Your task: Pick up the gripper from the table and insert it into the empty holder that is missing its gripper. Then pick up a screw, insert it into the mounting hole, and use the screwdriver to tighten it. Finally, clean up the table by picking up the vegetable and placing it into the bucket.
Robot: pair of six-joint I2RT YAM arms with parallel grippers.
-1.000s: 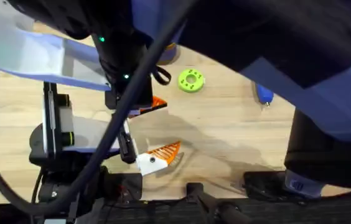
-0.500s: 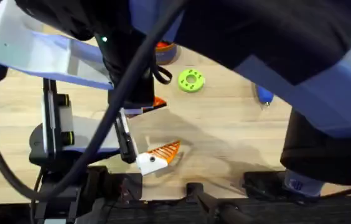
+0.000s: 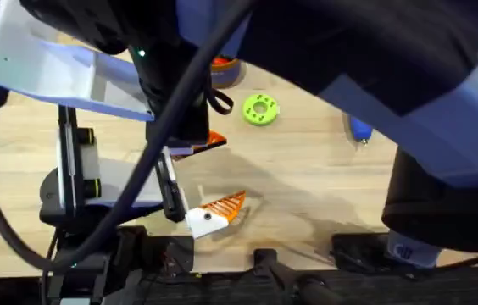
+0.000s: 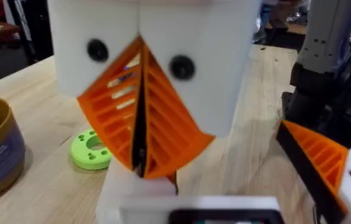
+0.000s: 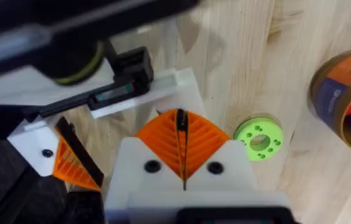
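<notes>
The left end effector is open, its fingers wide apart, and the right one is closed on a small dark screw; a green disc (image 3: 261, 109) lies on the pale wood-grain worktop (image 3: 307, 178).

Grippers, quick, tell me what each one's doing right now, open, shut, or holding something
Left gripper: open, orange pads wide apart.
Right gripper: shut, holding a small dark screw between its pads.

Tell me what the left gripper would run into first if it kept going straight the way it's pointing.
Probably the closed right gripper, just in front of the open fingers of the left gripper. Its orange pads point down ahead of the left gripper, with the green disc off to one side. Depth is hard to judge, so the gap is unclear.
</notes>
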